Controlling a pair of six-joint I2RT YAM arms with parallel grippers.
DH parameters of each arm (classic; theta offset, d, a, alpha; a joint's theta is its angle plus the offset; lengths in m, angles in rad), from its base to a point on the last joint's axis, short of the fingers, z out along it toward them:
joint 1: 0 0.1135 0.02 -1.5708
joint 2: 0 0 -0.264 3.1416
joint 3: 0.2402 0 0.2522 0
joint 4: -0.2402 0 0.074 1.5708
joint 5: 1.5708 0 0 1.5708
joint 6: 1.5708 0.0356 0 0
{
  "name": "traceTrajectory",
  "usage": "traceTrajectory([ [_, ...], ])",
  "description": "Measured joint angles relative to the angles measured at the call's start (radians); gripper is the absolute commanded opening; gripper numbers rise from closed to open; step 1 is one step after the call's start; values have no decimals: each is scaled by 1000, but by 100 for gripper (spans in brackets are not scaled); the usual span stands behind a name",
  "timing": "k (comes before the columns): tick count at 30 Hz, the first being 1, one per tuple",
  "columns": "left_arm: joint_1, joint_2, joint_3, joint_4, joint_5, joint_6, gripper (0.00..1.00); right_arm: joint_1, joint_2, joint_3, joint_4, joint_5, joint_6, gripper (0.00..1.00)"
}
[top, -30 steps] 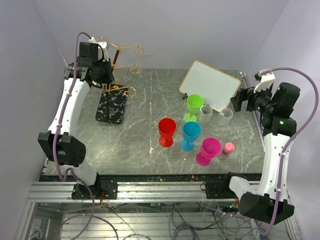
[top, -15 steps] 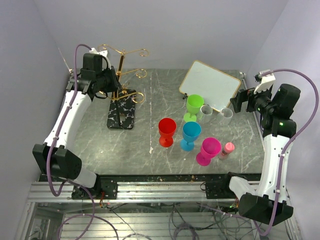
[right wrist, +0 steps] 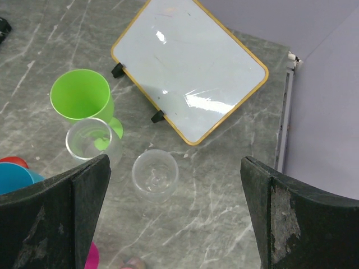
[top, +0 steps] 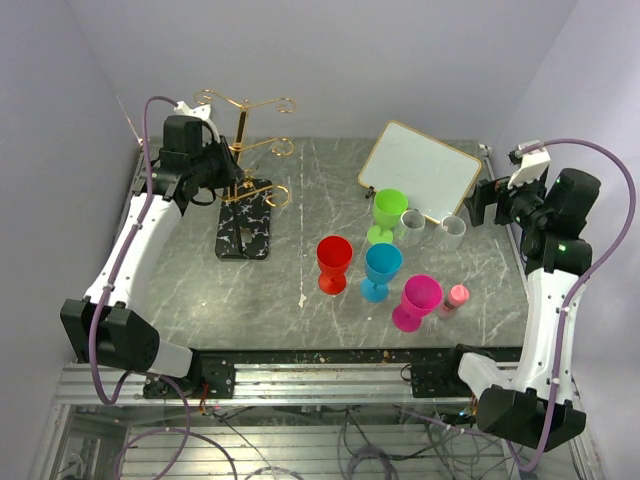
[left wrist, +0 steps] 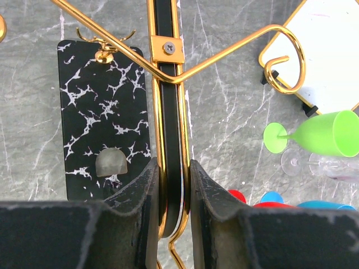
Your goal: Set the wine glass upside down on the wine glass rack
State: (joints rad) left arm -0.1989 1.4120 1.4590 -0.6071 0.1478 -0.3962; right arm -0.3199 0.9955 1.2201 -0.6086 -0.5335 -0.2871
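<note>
The wine glass rack (top: 243,130) is a gold tree-shaped stand on a black base with white marks (top: 243,228). It stands upright at the table's back left. My left gripper (top: 226,172) is shut on its upright stem; in the left wrist view the stem (left wrist: 170,112) sits between my two fingers (left wrist: 171,193). Two clear wine glasses (top: 411,226) (top: 453,232) stand upright at the right, below the whiteboard. My right gripper (top: 488,200) is open and empty, hovering above the nearer clear glass (right wrist: 155,175); the other clear glass (right wrist: 92,140) is to its left.
A gold-framed whiteboard (top: 420,170) lies at the back right. Green (top: 388,210), red (top: 334,262), blue (top: 381,268) and magenta (top: 417,300) goblets stand in the middle of the table. A small pink object (top: 457,296) is beside the magenta one.
My left arm has moved the rack slightly to the right, and it now stands more upright. The right arm has not moved.
</note>
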Motion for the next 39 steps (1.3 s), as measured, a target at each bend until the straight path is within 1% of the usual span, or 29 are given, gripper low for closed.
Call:
traceTrajectory([
  [10, 8, -2, 0, -3, 0, 89, 64, 0, 50, 21, -68, 39, -107, 100],
  [14, 11, -8, 2, 0, 14, 117, 91, 1, 55, 21, -99, 50, -134, 100],
  [16, 11, -15, 6, -1, 20, 135, 99, 2, 59, 21, -116, 52, -145, 100],
  [22, 12, -54, 66, -22, 38, 237, 100, 19, 92, 29, -194, 59, -199, 100],
  [26, 12, -106, 119, -53, 42, 364, 100, 42, 119, 64, -313, 19, -293, 99],
  [30, 12, -186, 124, -77, 40, 497, 100, 90, 118, 75, -436, -38, -398, 96],
  [32, 12, -210, 125, -82, 37, 544, 99, 138, 115, 67, -474, -50, -428, 93],
  [35, 12, -220, 132, -90, 31, 591, 99, 269, 105, 27, -502, -37, -439, 86],
  [38, 12, -206, 132, -98, 27, 615, 99, 390, 104, -24, -515, 7, -435, 77],
  [39, 12, -201, 132, -101, 27, 621, 99, 418, 107, -40, -520, 24, -433, 76],
])
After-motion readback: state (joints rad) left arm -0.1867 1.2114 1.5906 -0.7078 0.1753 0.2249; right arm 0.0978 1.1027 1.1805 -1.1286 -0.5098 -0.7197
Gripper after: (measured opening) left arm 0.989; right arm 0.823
